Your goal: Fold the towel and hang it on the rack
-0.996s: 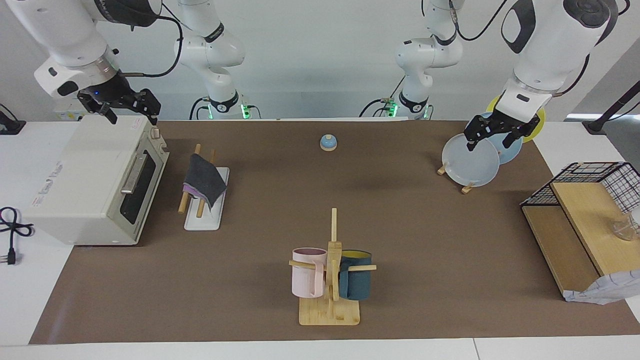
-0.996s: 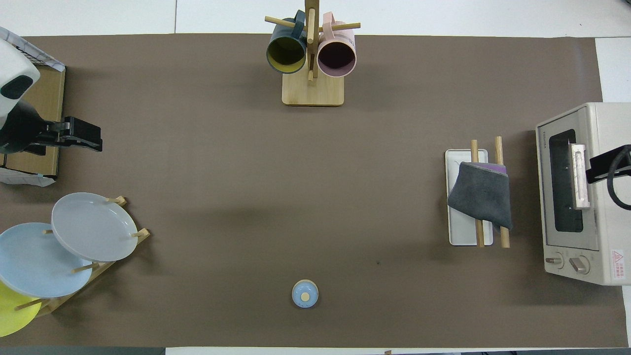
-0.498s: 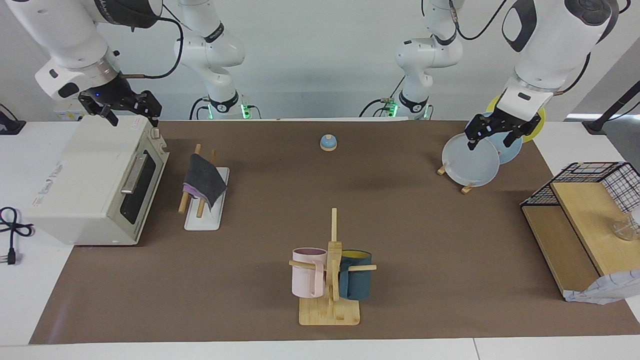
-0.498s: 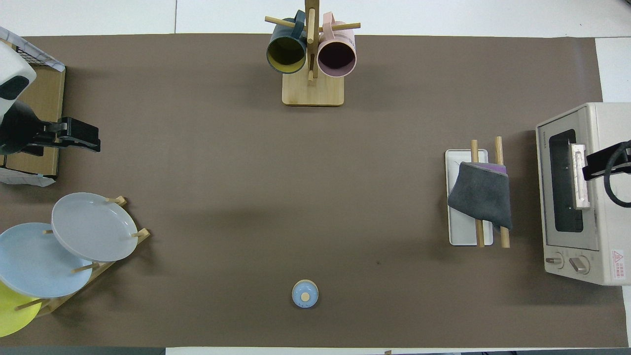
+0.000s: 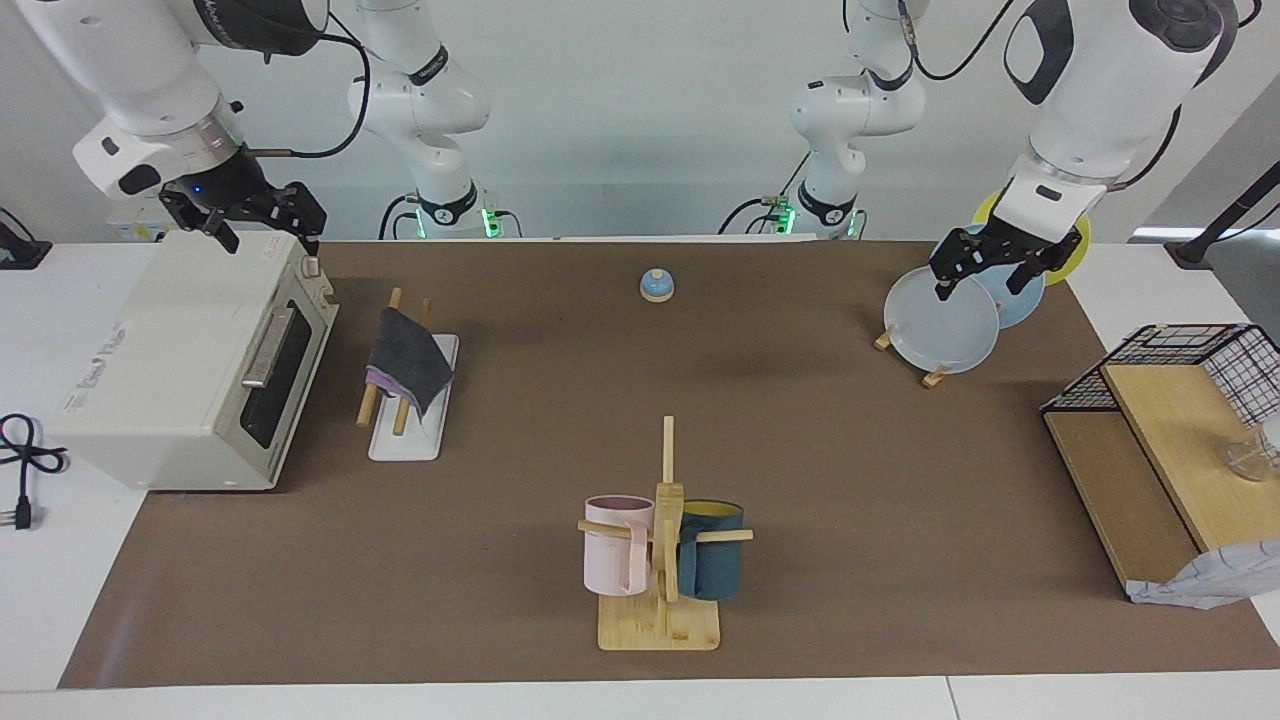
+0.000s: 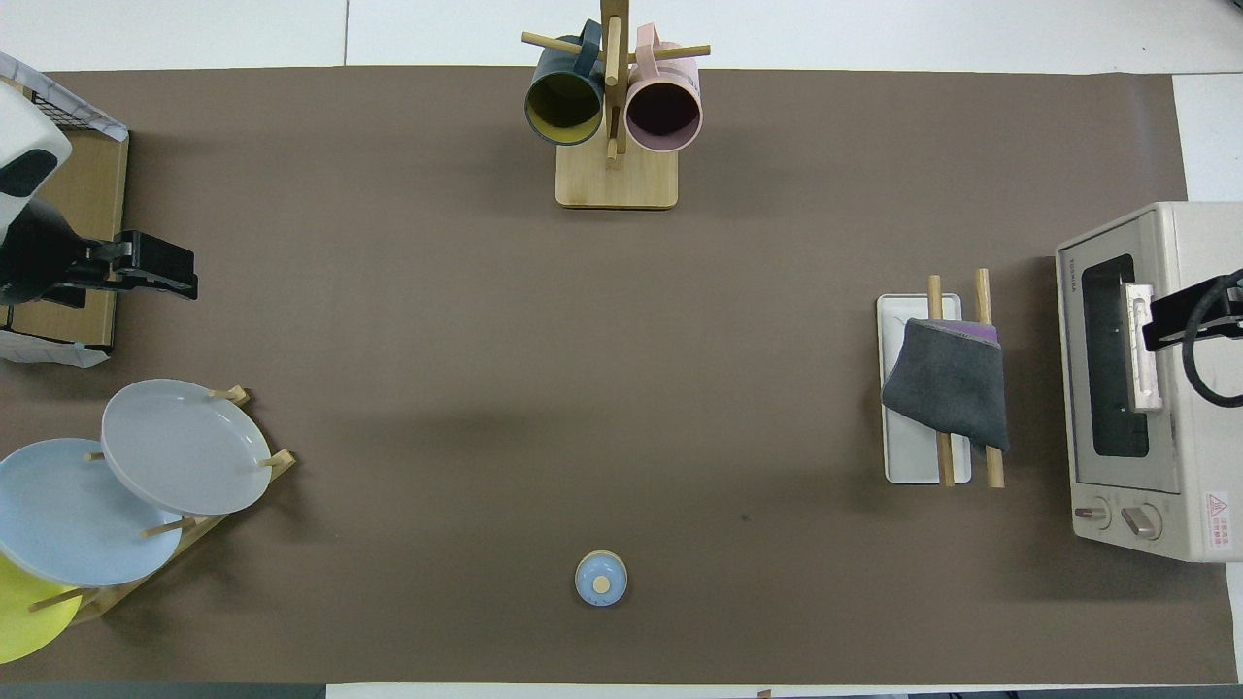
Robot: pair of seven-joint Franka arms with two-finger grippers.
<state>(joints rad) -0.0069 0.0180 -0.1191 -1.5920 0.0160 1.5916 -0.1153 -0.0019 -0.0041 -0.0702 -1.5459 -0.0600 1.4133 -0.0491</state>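
The towel is folded and draped over the rack, dark grey face out, with a purple edge showing. The rack is two wooden dowels on a white base, beside the toaster oven at the right arm's end of the table. My right gripper hangs open and empty over the oven's top, clear of the towel. Above the plates at the left arm's end, my left gripper also stands open with nothing in it.
A toaster oven stands beside the rack. A mug tree with two mugs is farthest from the robots. A plate stand with plates, a small blue bell, and a wooden shelf with wire basket and checked cloth also stand here.
The right gripper has drifted slightly across the oven's top, still open. The left gripper has barely moved. The towel stays on the rack.
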